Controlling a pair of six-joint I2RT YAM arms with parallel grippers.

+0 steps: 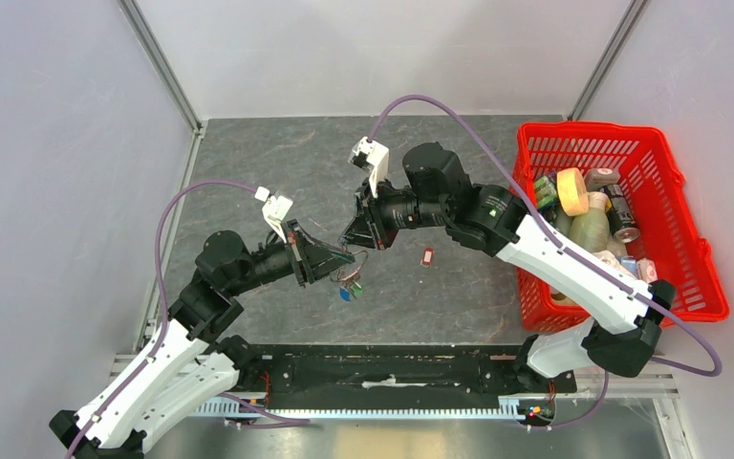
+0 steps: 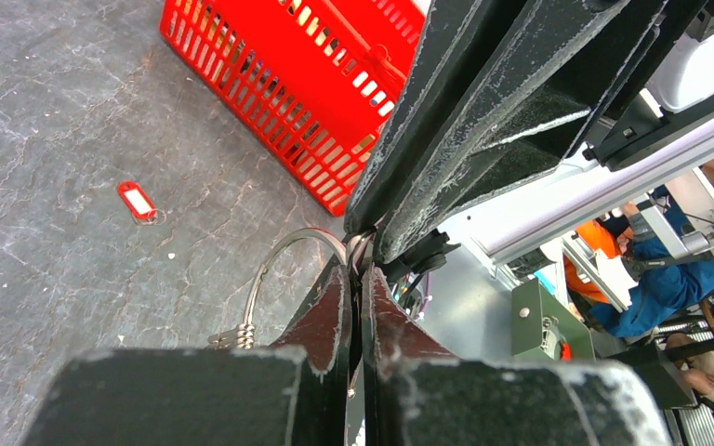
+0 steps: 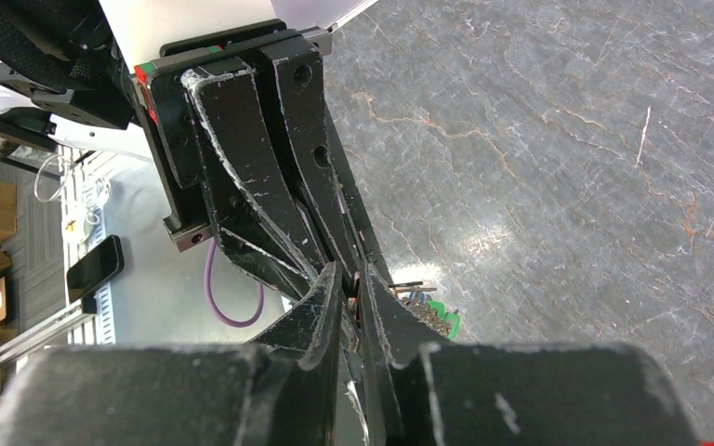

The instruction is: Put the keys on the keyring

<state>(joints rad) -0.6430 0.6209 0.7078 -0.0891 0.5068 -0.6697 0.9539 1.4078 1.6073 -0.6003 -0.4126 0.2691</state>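
Note:
My left gripper [image 1: 342, 260] is shut on the keyring [image 2: 274, 265], a thin silver wire loop that curves out to the left of its fingers [image 2: 335, 311]. Blue and green keys [image 1: 350, 287] hang from the ring just below both grippers. The green heads show in the right wrist view [image 3: 443, 321]. My right gripper [image 1: 356, 241] meets the left one tip to tip, and its fingers [image 3: 321, 297] are closed on a thin metal piece that looks like the ring's wire. A red key [image 1: 427, 256] tag lies alone on the table to the right and also shows in the left wrist view [image 2: 137, 201].
A red plastic basket [image 1: 621, 129] holding bottles, cans and a tape roll stands at the right edge of the dark stone-patterned table. It also shows in the left wrist view [image 2: 270, 93]. White walls close off the left, back and right sides.

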